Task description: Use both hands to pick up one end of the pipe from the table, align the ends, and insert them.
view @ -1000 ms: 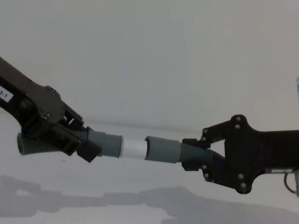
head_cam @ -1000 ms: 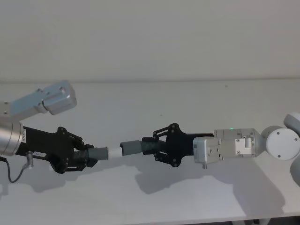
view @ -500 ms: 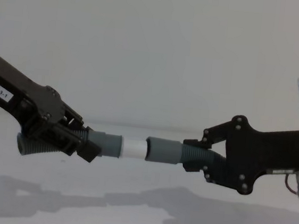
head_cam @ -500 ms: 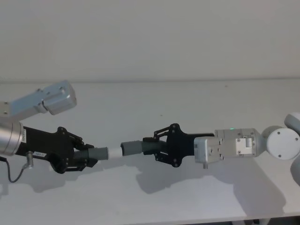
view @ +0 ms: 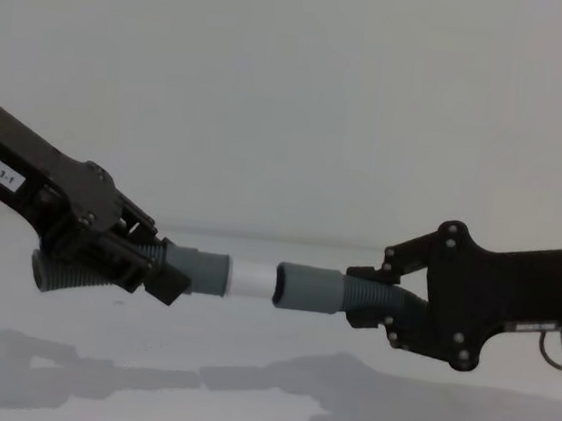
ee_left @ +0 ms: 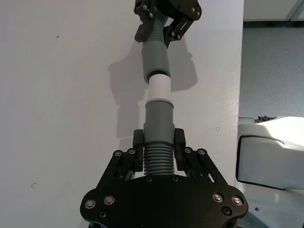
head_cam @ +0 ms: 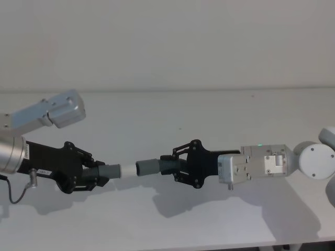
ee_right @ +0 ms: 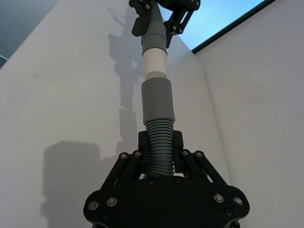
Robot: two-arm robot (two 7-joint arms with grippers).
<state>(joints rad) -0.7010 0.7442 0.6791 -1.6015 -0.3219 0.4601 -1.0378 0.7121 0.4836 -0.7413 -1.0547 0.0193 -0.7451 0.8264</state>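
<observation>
1. The left gripper (head_cam: 90, 177) is clamped on the ribbed part of the pipe piece with the white tip (head_cam: 127, 170), and holds it up off the table (head_cam: 157, 115) with the tip aimed toward the middle.
2. The right gripper (head_cam: 175, 166) is closed on the ribs of the other pipe piece, so its smooth open grey cuff (head_cam: 147, 167) sticks out free and faces the tip.
3. Both grips sit back on the ribbing, I'd say on purpose: that leaves the two mating ends clear of the fingers, so one can slide into the other.
4. The two ends meet between the arms, above the table's near half. In the chest view the white tip (view: 252, 279) touches the mouth of the cuff (view: 308, 288) or has just entered it; most of the white is exposed.
5. From the left wrist view the tip (ee_left: 158, 88) and cuff (ee_left: 155, 56) look close to one line, so the insertion seems barely started and needs a straight push together.
6. The table is plain, matt and white, with the arms' soft shadows on it. A bare pale wall (head_cam: 167, 42) rises behind.
</observation>
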